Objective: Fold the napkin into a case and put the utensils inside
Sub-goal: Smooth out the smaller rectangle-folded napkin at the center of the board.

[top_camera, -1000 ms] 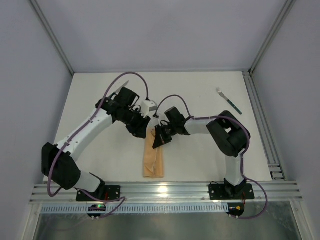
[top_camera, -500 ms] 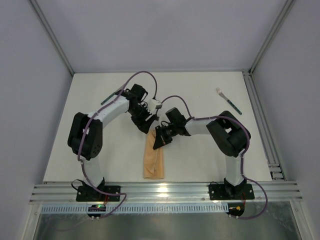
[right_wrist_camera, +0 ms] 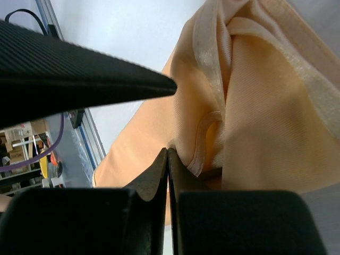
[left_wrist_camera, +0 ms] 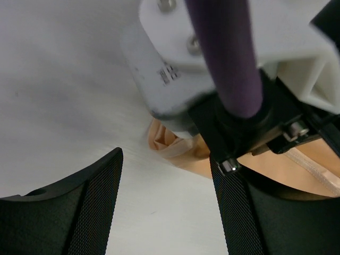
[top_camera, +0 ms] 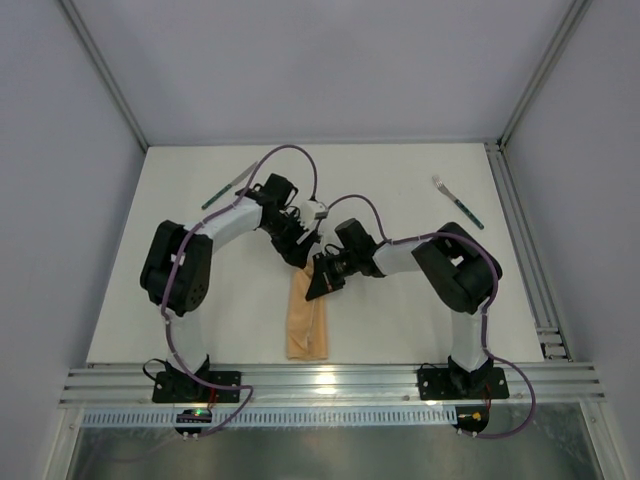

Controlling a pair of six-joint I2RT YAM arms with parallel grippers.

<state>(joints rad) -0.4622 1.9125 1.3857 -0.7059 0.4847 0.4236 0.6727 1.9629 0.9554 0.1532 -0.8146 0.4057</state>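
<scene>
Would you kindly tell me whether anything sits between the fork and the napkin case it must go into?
No loose object lies between the fork and the case. Only the right arm crosses that gap, its right gripper shut on the case's far end.

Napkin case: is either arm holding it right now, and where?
Left fingers stand open, empty. Right fingers are shut at the case's far-end hem; a pinched layer cannot be confirmed.

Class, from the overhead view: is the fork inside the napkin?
No, the fork lies on the table, apart from the napkin.
</scene>
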